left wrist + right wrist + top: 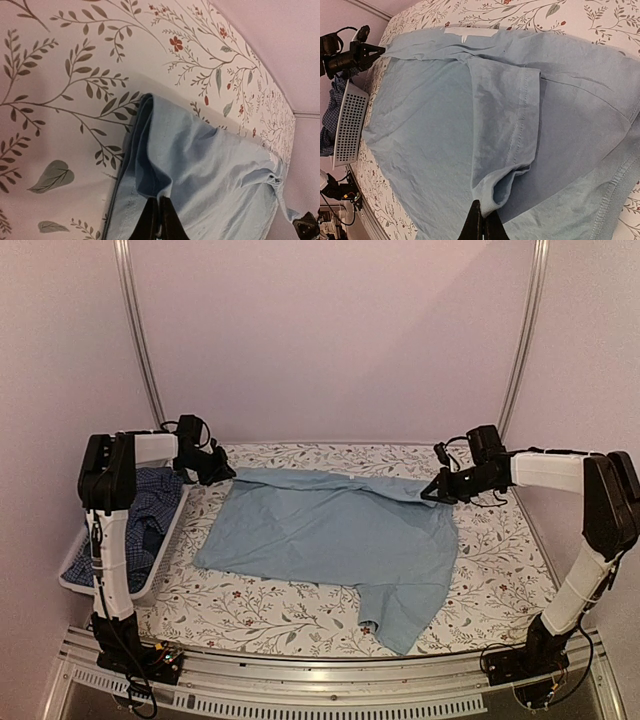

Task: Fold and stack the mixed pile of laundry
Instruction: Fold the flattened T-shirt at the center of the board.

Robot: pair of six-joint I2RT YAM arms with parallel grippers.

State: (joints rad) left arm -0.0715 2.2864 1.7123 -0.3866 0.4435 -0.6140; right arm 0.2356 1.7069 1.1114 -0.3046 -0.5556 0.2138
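Observation:
A plain light-blue shirt [340,535] lies spread on the floral table cover, one sleeve pointing to the near edge. My left gripper [222,472] is shut on the shirt's far left corner; the left wrist view shows the fabric [210,170] pinched between the fingertips [159,220]. My right gripper [432,494] is shut on the far right part; the right wrist view shows it [484,220] pinching a folded-over sleeve [507,125]. A dark blue check shirt [150,510] lies in the white basket [165,550] at the left. The brighter solid-blue piece is not visible.
The white perforated basket stands off the table's left edge, also in the right wrist view [347,125]. The floral table cover [290,615] shows around the shirt. Pink walls and two metal rails [140,330] close the back.

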